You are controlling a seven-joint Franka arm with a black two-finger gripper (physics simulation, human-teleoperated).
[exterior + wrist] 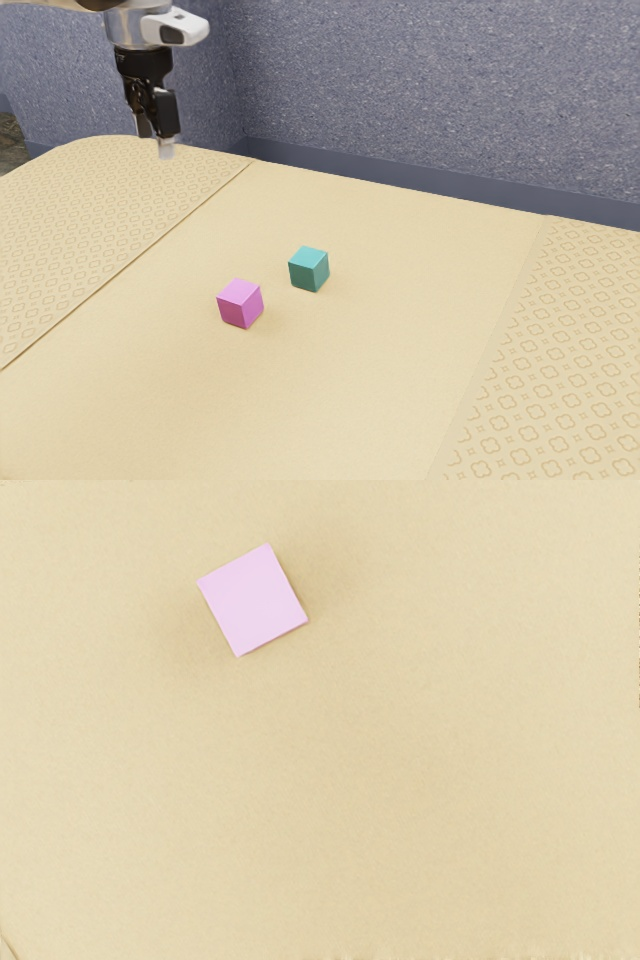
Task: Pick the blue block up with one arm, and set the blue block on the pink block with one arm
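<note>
**Both blocks on the bench, end effector high and empty**

The pink block (240, 303) sits on the plain tan middle of the bench (380, 400), and I place everything else from it. The blue block (309, 268), more a blue-green shade, rests flat on the bench just beside the pink block, on the side toward the back wall (430, 90) and toward the exterior view's right. The 2 blocks stand apart with a narrow strip of bench between them.

The end effector (165, 148) hangs well apart from the pink block, high up toward the exterior view's left and the back wall. It points down and carries nothing. I cannot tell whether it is wide or narrow.

In the wrist view, the pink block (252, 600) shows its top face, turned at an angle, with bare bench around it.
</note>
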